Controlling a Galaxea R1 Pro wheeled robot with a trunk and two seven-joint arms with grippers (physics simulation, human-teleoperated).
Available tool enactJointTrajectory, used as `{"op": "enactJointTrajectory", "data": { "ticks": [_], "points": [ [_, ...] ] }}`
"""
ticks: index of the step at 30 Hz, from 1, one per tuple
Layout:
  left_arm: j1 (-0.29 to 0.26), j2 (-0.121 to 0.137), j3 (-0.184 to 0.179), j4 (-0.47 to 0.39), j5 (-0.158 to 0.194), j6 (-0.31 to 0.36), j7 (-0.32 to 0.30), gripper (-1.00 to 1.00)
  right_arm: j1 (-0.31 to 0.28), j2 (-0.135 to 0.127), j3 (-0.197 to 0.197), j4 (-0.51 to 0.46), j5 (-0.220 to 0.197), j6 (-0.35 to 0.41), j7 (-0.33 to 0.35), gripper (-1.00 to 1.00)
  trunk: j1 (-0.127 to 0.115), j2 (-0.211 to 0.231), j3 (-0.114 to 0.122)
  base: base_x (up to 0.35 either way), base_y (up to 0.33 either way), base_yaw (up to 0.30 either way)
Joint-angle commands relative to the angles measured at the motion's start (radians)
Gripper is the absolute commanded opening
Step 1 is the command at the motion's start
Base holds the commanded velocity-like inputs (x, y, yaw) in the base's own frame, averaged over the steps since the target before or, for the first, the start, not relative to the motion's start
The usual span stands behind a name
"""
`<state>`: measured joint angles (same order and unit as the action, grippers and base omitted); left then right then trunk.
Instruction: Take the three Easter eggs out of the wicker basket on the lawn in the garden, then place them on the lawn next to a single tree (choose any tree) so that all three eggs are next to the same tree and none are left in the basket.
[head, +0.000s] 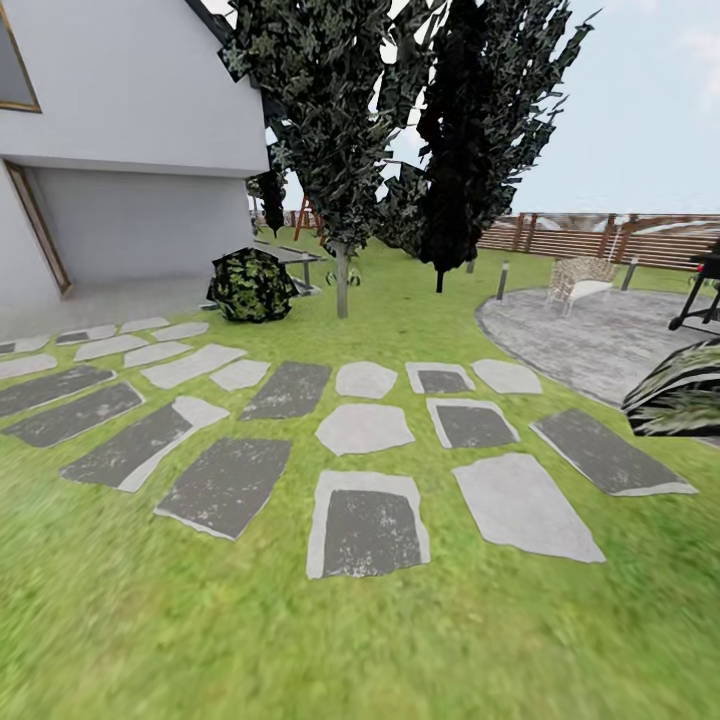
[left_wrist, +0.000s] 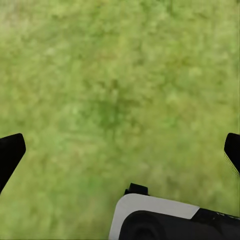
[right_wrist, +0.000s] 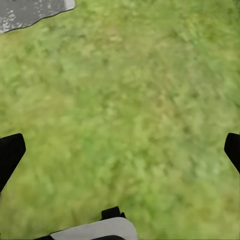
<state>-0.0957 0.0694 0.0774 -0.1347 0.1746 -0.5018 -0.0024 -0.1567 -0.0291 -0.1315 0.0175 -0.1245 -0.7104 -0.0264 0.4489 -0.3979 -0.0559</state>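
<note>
Two grippers, left gripper (left_wrist: 120, 150) and right gripper (right_wrist: 120, 150), hang spread wide and empty over the lawn (head: 360, 640); the tree (head: 341, 280) stands at 12 o'clock beyond the stepping stones (head: 365, 520).

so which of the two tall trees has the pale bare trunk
The tree beside the round bush, nearer the house; the other tree is near-black with a thin dark stem.

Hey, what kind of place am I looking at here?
A house's garden, most likely: a lawn set with stepping stones, trees beside a white house, and a wooden fence behind a paved patio.
</note>
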Motion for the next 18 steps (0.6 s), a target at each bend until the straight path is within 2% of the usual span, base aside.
{"op": "enactJointTrajectory", "data": {
  "ticks": [1,18],
  "points": [
    [-0.001,0.0,0.007,0.001,-0.004,-0.003,-0.001,1.0,-0.001,0.0,-0.002,0.002,-0.003,-0.004,0.002,1.0,0.001,-0.002,-0.002,0.328,0.0,0.0],
    [-0.001,0.0,0.007,0.0,-0.004,-0.001,0.0,1.0,-0.001,0.0,-0.002,0.002,-0.003,-0.004,0.002,1.0,0.001,-0.002,-0.002,0.328,0.0,0.0]
  ]
}}
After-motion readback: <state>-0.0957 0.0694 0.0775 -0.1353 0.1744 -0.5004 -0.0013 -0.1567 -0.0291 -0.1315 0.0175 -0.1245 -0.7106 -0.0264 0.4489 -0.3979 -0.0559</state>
